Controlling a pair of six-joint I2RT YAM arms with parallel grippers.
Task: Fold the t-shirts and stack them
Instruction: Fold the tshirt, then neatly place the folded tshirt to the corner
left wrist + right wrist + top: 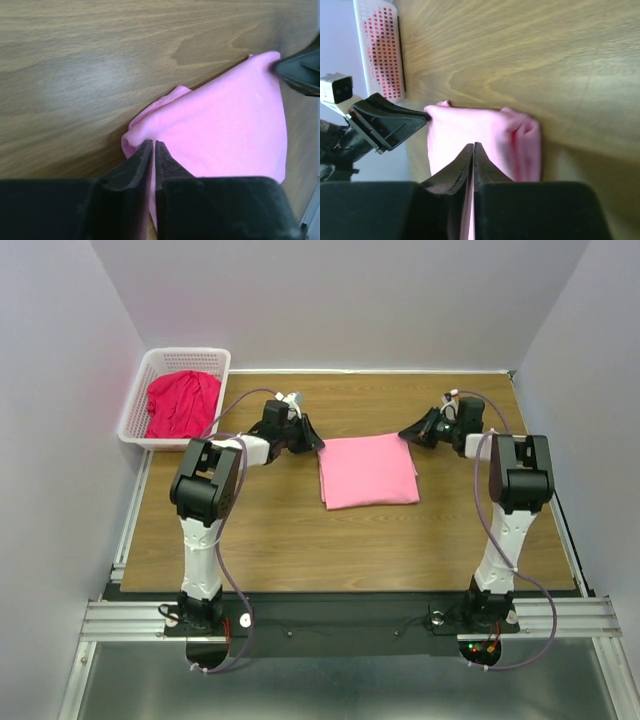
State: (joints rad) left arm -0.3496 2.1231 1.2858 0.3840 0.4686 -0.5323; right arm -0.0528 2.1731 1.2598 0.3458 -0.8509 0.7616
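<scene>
Sleeves and collar of the light pink cotton t-shirt (368, 470) are hidden inside its folds. It lies flat as a rectangle mid-way across the wooden table (260, 530). The crimson red t-shirt (182, 403) sits crumpled in the white plastic lattice basket (140, 390) at the far left, its lower part hidden by the walls.

Count: two shirts, one basket.

Left gripper (153, 142) is at the pink shirt's far left corner, jaws a thin slit apart. Cannot tell if cloth is pinched. Right gripper (473, 144) is at the far right corner, jaws closed; hold unclear.

Pink t-shirt (225, 135): far left corner hidden behind the left gripper (153, 146); whether cloth lies between its jaws cannot be determined. Right gripper (280, 67): wholly inside the frame in the top view. Crimson t-shirt (182, 403): underside concealed within the basket (135, 402).
</scene>
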